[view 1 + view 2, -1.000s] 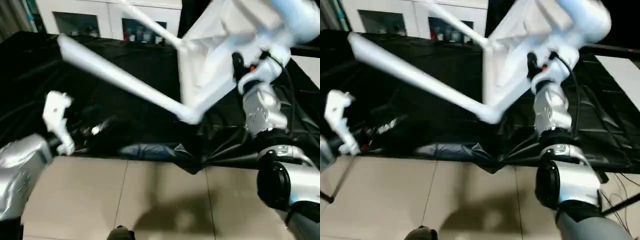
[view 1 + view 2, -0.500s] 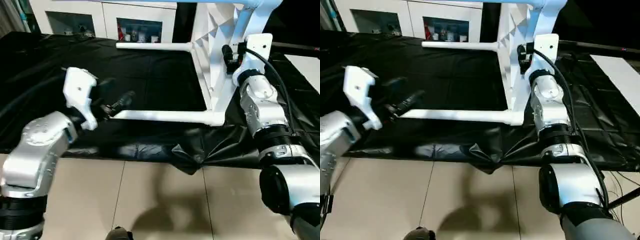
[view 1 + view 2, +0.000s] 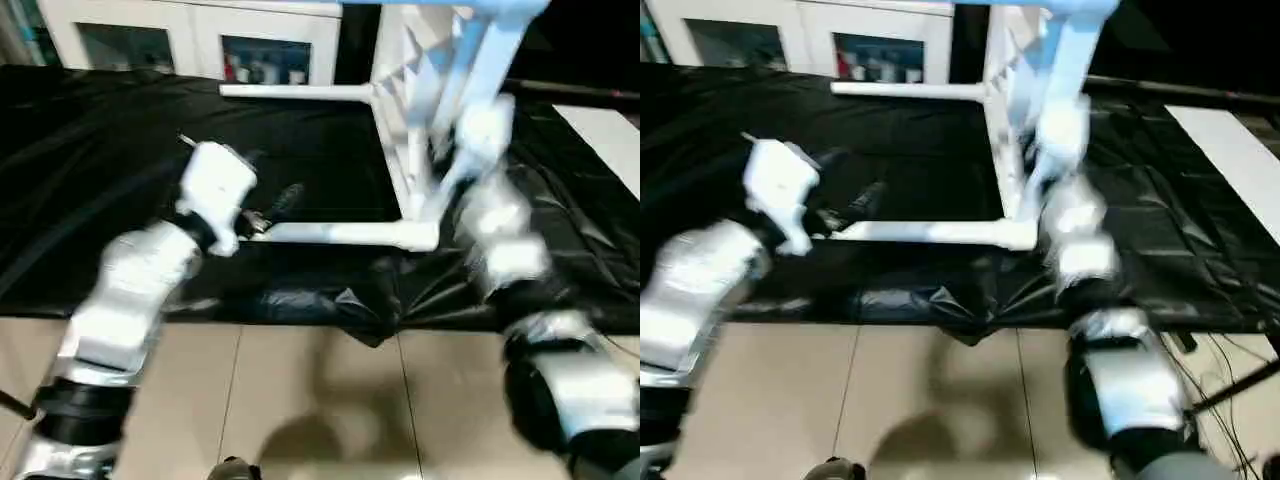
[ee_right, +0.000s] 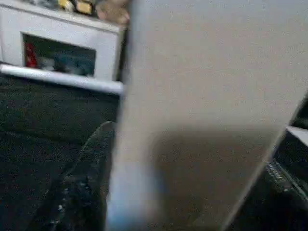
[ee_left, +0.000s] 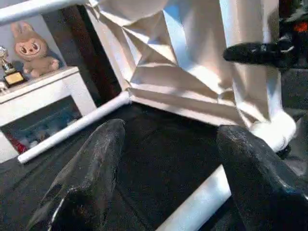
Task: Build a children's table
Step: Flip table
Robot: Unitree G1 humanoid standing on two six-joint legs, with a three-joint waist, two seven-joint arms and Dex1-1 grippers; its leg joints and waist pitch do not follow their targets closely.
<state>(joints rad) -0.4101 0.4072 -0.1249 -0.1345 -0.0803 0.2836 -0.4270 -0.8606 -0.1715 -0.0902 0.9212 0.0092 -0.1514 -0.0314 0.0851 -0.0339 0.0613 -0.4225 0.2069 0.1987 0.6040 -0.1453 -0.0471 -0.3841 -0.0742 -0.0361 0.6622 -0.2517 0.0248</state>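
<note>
Left hand (image 5: 166, 178) stands wide, two black fingers (image 5: 91, 178) spread, nothing between them. In the left eye view it hovers over the black-covered bench (image 3: 90, 160), just beside the free end of the near leg (image 3: 340, 233) of the children's table (image 3: 425, 120); whether it touches that leg cannot be told. Left wrist view looks between the fingers at the ribbed white underside of the tabletop (image 5: 173, 62), with one leg running along the black cover below and a second leg (image 5: 72, 127) running off toward the cabinet.

Right hand (image 3: 478, 125) is up against the tabletop's near edge, heavily blurred. In the right wrist view one black finger (image 4: 89, 178) lies close along a broad white panel (image 4: 211, 96). Whether this hand grips the panel or stands loose around it cannot be told.

The table is tipped on its side on the bench, tabletop standing roughly upright, underside facing the robot's left. Two legs are plugged into corner sockets and stick out level to the left: the near one low by the bench's front edge, the far leg (image 3: 295, 91) further back. A third leg (image 3: 480, 60) runs up along the top edge, pale blue in the light.

Black cover hangs crumpled over the front edge of the bench above a tiled floor (image 3: 300, 400). White glass-door cabinet (image 3: 190, 35) stands behind the bench; a plush toy (image 5: 34, 48) sits on top of it.
</note>
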